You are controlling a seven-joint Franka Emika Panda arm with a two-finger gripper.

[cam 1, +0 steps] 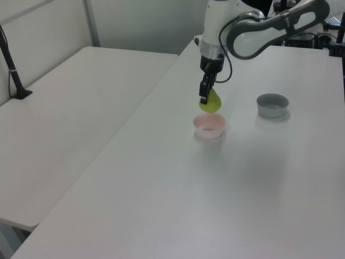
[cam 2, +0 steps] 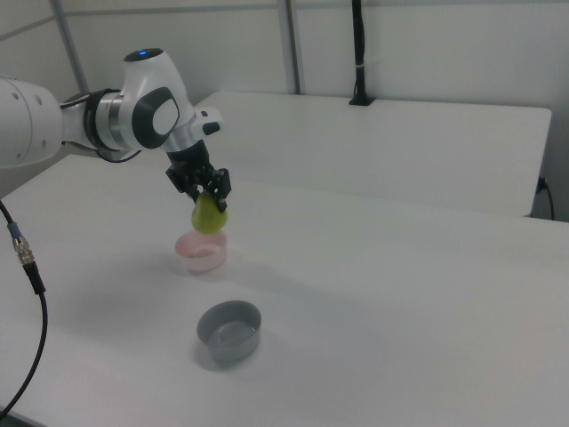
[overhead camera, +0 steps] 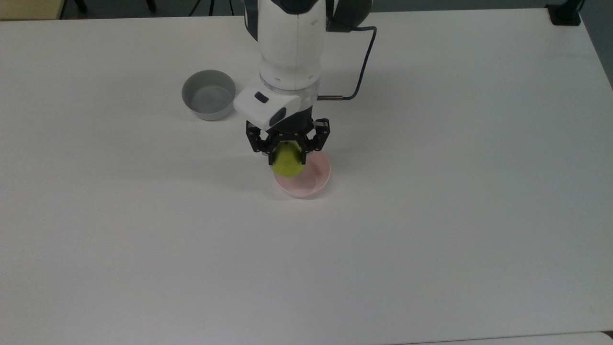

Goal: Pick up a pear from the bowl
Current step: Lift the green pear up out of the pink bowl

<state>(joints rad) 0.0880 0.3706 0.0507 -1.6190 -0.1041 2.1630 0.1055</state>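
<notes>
The pear [overhead camera: 286, 161] is clamped in the gripper [overhead camera: 287, 152] and held clear above the bowl [overhead camera: 312, 184], which sits on the worktop [overhead camera: 431, 239]. It is gripped near its top, presumably so the body hangs free of the rim.

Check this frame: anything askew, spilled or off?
Nothing stands out. The pincer holds the pear clear above the pink bowl, which sits upright and empty on the table. The grey bowl stands upright off to the top view's left, also empty.
</notes>
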